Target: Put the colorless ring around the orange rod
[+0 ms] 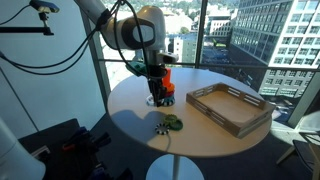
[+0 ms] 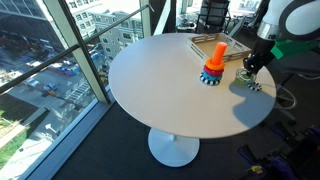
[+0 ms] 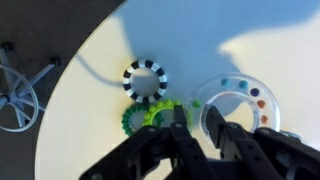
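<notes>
In the wrist view the colorless ring, see-through with coloured beads in its band, lies to the right. My gripper is shut on its left rim, one finger inside the ring and one outside. I cannot tell whether the ring rests on the table. The orange rod stands upright on the round white table with coloured rings at its foot. In an exterior view my gripper hangs to the right of it, apart from it. Seen from the other side, the gripper overlaps the rod.
A green ring lies just left of my fingers, and a black-and-white ring beyond it. A wooden tray sits on the table past the rod. The table's edge curves close by on the left, with a chair base below.
</notes>
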`<state>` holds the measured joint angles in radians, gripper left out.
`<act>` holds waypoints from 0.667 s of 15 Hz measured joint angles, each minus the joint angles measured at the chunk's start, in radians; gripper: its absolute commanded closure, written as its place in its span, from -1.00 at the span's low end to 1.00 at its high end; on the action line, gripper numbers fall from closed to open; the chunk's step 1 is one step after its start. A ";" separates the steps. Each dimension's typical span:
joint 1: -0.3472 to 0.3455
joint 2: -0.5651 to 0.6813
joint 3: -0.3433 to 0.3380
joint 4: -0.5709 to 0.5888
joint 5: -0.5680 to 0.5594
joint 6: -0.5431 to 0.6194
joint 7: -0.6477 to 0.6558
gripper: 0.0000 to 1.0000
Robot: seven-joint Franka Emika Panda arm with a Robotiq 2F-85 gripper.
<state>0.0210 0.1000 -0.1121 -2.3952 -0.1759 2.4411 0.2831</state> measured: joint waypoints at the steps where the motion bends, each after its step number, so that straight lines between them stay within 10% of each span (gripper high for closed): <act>1: -0.002 -0.023 0.003 0.000 0.012 -0.019 -0.015 0.80; 10: -0.017 -0.201 0.022 0.007 0.110 -0.137 -0.110 0.80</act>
<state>0.0038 -0.1009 -0.0906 -2.3879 -0.0660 2.3039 0.1733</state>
